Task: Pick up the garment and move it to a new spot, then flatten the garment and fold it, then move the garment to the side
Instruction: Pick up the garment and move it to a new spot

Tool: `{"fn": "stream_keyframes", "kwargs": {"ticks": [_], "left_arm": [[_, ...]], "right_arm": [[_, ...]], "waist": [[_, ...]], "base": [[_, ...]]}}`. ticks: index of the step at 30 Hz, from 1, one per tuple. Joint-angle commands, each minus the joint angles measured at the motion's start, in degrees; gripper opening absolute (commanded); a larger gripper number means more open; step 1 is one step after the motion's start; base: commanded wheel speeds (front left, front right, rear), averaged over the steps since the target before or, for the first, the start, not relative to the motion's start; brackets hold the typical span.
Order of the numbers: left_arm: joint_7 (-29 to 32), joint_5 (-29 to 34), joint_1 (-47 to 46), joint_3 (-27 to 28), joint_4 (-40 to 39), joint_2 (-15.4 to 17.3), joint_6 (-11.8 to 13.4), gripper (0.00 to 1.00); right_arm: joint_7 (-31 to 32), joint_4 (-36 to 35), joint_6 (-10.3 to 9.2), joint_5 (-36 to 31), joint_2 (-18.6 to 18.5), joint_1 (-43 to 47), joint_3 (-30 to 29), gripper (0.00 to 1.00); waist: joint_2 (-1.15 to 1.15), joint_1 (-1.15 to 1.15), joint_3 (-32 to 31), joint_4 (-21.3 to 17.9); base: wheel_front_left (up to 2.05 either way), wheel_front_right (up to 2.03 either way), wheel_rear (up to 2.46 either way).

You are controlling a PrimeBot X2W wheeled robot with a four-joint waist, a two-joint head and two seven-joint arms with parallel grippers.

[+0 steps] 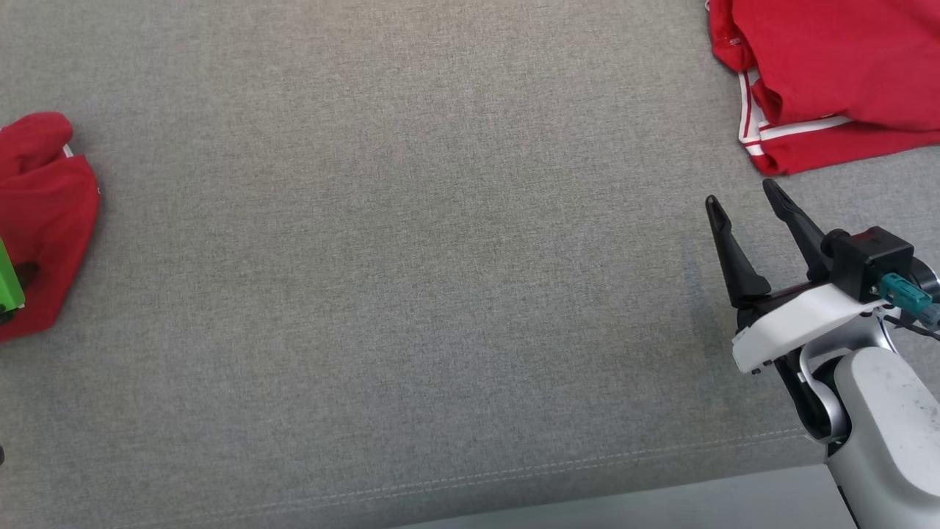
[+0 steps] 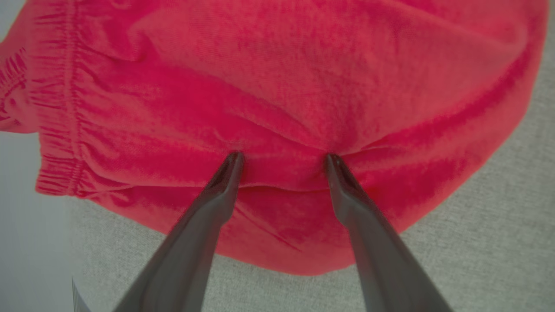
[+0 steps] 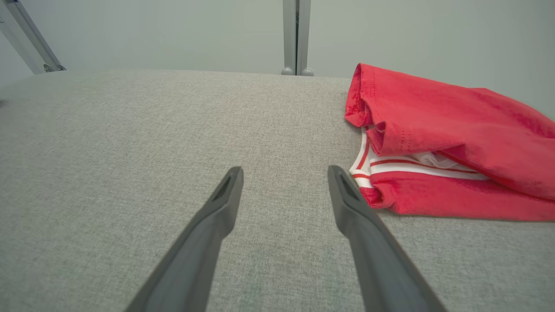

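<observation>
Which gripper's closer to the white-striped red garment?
Right. The right gripper hovers open just short of the striped garment; the left gripper is far off, fingertips on the other red garment.

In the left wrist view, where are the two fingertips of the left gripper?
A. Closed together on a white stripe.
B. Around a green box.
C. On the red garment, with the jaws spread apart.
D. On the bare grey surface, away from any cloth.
C: the left gripper stands open, and both fingertips rest against the red garment, which puckers between them.
</observation>
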Motion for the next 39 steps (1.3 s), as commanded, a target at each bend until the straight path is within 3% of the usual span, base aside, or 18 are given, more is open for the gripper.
{"fn": "stream_keyframes", "kwargs": {"ticks": [1, 4, 5, 6, 7, 8, 20, 28, 39], "left_arm": [[1.4, -0.2, -0.5, -0.9, -0.3, 0.2, 0.0, 1.0], [2.0, -1.0, -0.7, -1.5, -1.0, 0.3, 0.0, 1.0], [2.0, -1.3, -0.6, -1.6, -1.0, 0.3, 0.0, 0.78], [1.6, -1.3, -0.4, -1.8, -0.9, 0.4, 0.0, 0.38], [1.2, -1.4, -0.2, -1.9, -0.8, 0.6, 0.1, 0.05], [1.3, -1.7, -0.1, -2.1, -0.8, 0.5, 0.1, 0.0], [-12.4, -6.8, 0.1, -6.3, -12.9, 1.5, 0.0, 0.0], [-16.7, -10.4, 0.3, -13.6, -22.0, 3.1, 0.0, 0.0], [-23.6, -13.3, 1.5, -24.3, -33.7, 2.2, 0.0, 0.0]], "right_arm": [[0.1, -0.4, -0.03, -0.5, -0.2, -0.1, -0.2, 1.0], [0.4, -0.7, -0.03, -0.6, -0.2, -0.4, 0.0, 1.0], [0.4, -0.7, -0.03, -0.5, -0.2, -0.5, 0.1, 1.0], [0.5, -0.8, -0.03, -0.6, -0.1, -0.6, 0.2, 1.0], [0.5, -0.8, -0.03, -0.6, -0.1, -0.7, 0.2, 1.0], [0.4, -0.8, -0.03, -0.6, 0.0, -0.8, 0.3, 1.0], [-0.8, 1.2, -0.03, -0.5, 1.1, -0.6, 0.4, 1.0], [-2.0, 3.7, -0.03, 0.4, 2.3, -1.1, 1.6, 1.0], [-3.8, 6.4, -0.03, 1.4, 3.6, -0.5, 1.9, 1.0]], "waist": [[0.0, -0.01, 0.2, 0.2], [0.0, -0.01, 0.6, 0.2], [0.0, -0.01, 0.6, 0.2], [0.0, -0.01, 0.7, 0.2], [0.0, -0.01, 0.7, 0.1], [0.0, -0.01, 0.7, 0.1], [0.0, -0.01, -2.9, 1.7], [0.0, -0.01, -6.7, 1.8], [0.0, -0.01, -9.8, -0.9]], "base": [[0.0, 0.0, 0.0], [0.0, 0.0, 0.0], [0.0, 0.0, 0.0], [0.0, 0.0, 0.0], [0.0, 0.0, 0.0], [0.0, 0.0, 0.0], [0.0, 0.0, 0.0], [0.0, 0.0, 0.0], [0.0, 0.0, 0.0]]}}
